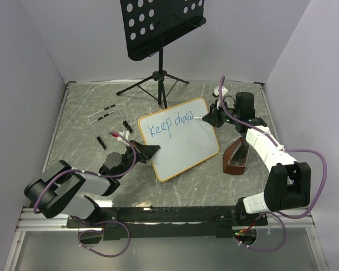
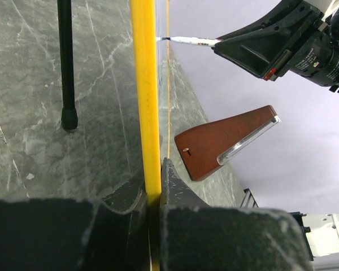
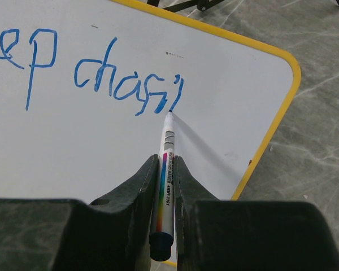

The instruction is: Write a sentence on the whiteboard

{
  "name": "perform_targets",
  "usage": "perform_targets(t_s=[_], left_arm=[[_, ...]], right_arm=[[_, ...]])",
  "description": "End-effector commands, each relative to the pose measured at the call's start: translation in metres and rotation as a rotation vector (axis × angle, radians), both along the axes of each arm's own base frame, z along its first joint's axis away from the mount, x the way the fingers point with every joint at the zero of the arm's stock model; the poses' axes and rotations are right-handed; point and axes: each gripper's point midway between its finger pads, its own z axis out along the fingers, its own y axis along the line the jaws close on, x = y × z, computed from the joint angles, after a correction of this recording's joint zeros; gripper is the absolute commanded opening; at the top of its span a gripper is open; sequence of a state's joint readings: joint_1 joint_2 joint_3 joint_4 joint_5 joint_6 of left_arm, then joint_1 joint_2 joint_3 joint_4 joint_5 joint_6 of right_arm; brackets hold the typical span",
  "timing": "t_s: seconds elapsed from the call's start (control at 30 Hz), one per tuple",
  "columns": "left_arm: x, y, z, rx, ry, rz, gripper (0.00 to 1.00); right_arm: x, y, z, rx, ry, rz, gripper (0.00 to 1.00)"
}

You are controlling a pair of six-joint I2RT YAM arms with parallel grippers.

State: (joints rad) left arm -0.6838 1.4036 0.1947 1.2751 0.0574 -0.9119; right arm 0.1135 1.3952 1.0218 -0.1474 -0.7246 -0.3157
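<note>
- Whiteboard [image 1: 183,144]: a small rectangle with rounded corners, a smooth white face and a thin yellow-orange frame. It is held askew above the middle of the counter [image 1: 90,96], between my two arms.
- Blue marker lettering [image 1: 170,125] runs along its far part in one line and reads "Keep chasi".
- The counter is grey stone-look sheet with pale veins, walled by plain white panels.
- Beyond the board stands a black music stand [image 1: 161,25], with a perforated plate on a tripod. One rubber-tipped leg comes down near the board's far edge.
- A brown wooden wedge-shaped box [image 1: 236,158] with a clear strip on one face sits just off the board's right side, under my right arm.
- A thin white wire frame with black tips is on the counter to the left, near my left wrist.
- My left jaws are pinched tight on the frame at the board's near-left edge, one finger on each face.
- My right jaws are closed on a slim white marker [image 3: 165,169] with a rainbow-striped label. Its tip touches the white face at the foot of the last blue stroke.
</note>
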Motion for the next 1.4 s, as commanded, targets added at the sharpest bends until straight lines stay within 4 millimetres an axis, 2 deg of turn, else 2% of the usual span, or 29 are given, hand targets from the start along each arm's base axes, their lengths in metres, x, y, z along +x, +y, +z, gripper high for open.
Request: perform_targets(t_s=[0.0,0.5,0.83,1.03,1.37], left_arm=[[-0.005,-0.005,0.01,0.038,-0.108,-0.041,0.01],[-0.006,-0.004,0.008,0.043,-0.102,-0.04,0.01],[-0.006,-0.003,0.009,0.045,-0.106,-0.034,0.01],[-0.005,-0.003,0.01,0.044,-0.109,-0.033,0.01],[-0.005,-0.004,0.009,0.048,-0.109,-0.035,0.01]], right_arm=[[-0.004,0.001,0.011,0.004,-0.033,0.021,0.0],[0.029,0.004,0.034,0.039,-0.064,-0.023,0.0],[0.039,-0.004,0.028,0.016,-0.052,-0.07,0.0],[0.032,-0.008,0.025,0.002,-0.047,-0.065,0.0],[0.001,-0.009,0.015,-0.023,-0.021,-0.007,0.0]])
